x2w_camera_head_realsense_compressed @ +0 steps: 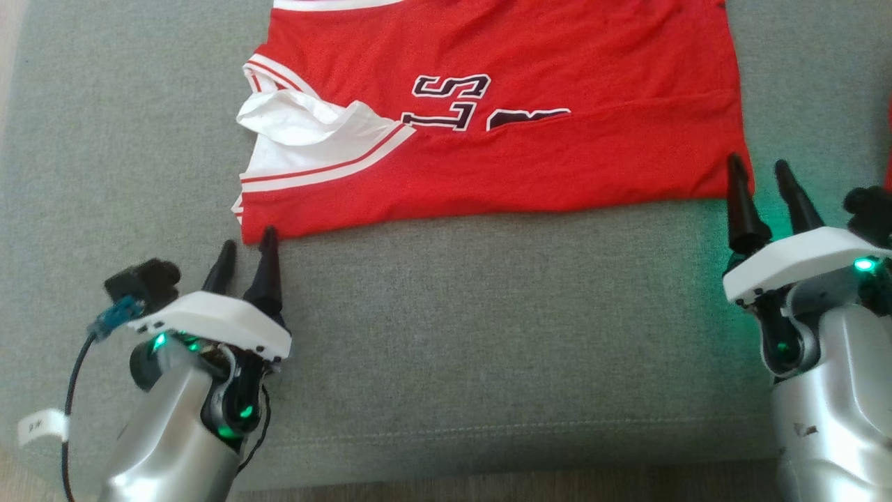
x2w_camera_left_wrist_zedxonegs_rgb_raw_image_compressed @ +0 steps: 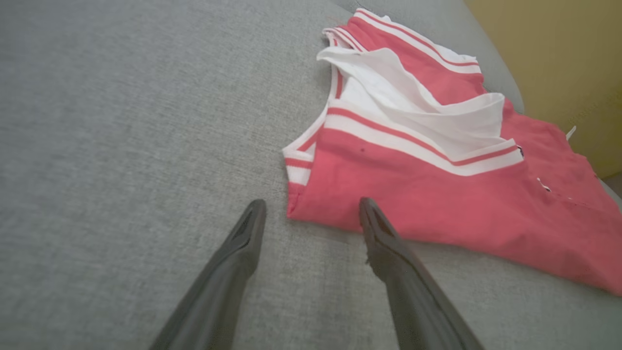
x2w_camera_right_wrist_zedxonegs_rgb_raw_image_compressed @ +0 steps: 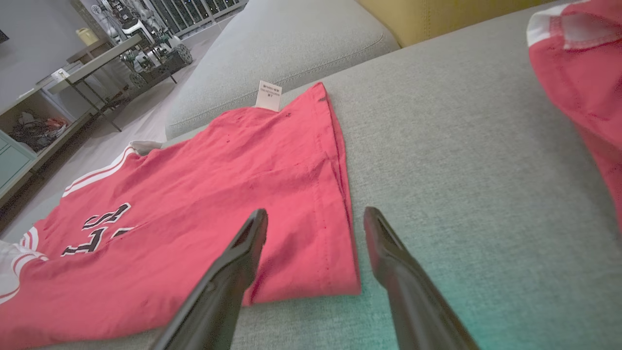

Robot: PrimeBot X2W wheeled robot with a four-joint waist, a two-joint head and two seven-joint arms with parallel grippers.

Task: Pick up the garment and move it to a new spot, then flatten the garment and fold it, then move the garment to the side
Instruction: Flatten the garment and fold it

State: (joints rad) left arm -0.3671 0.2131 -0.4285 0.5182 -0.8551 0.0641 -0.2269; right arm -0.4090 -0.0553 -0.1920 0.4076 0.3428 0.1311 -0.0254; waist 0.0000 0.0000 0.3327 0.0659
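A red sleeveless jersey, the garment point(x2w_camera_head_realsense_compressed: 502, 139) point(x2w_camera_left_wrist_zedxonegs_rgb_raw_image_compressed: 437, 194) point(x2w_camera_right_wrist_zedxonegs_rgb_raw_image_compressed: 194, 214), lies folded on a grey cushion point(x2w_camera_head_realsense_compressed: 488, 335), with white striped trim and a white lining bunched at its left end, and black letters across it. My left gripper point(x2w_camera_head_realsense_compressed: 247, 254) point(x2w_camera_left_wrist_zedxonegs_rgb_raw_image_compressed: 311, 211) stands open at the garment's near-left corner, one fingertip well above the hem, nothing between its fingers. At the garment's near-right corner my right gripper point(x2w_camera_head_realsense_compressed: 759, 174) point(x2w_camera_right_wrist_zedxonegs_rgb_raw_image_compressed: 316, 221) is open too, its fingers straddling that corner well above the cloth.
A second red cloth point(x2w_camera_right_wrist_zedxonegs_rgb_raw_image_compressed: 578, 78) lies at the cushion's far right edge point(x2w_camera_head_realsense_compressed: 889, 139). Beyond the cushion are another grey cushion point(x2w_camera_right_wrist_zedxonegs_rgb_raw_image_compressed: 282, 53), a yellow backrest point(x2w_camera_left_wrist_zedxonegs_rgb_raw_image_compressed: 559, 58), and a room with a table and shelves point(x2w_camera_right_wrist_zedxonegs_rgb_raw_image_compressed: 73, 73). The cushion's front edge point(x2w_camera_head_realsense_compressed: 488, 453) runs near my arms.
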